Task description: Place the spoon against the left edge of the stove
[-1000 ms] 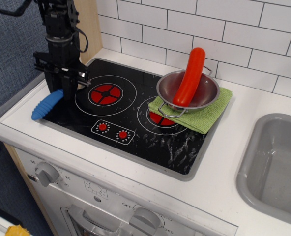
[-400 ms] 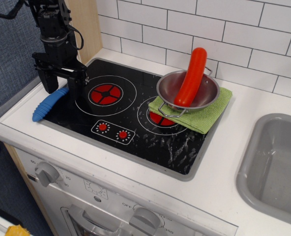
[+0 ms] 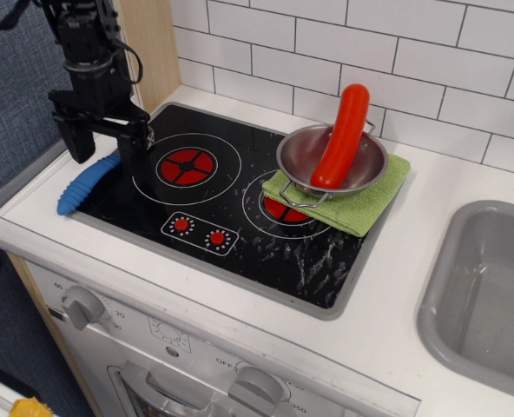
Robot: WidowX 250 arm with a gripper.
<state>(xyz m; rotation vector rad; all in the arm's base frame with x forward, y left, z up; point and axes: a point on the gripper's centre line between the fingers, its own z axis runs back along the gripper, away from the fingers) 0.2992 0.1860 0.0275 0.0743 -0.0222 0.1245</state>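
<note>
White counter (image 3: 240, 300) w/ stove (image 3: 240, 208); end effector (image 3: 101, 143) (wide open) above spoon (image 3: 85, 185).

The spoon (image 3: 85, 185) lies flat along the stove's (image 3: 240, 208) left rim, its ribbed blue handle pointing toward the front-left corner; its bowl is hidden. The stove is glossy black, grey-rimmed, with two white-ringed red-centred burners and two red dials.
</note>
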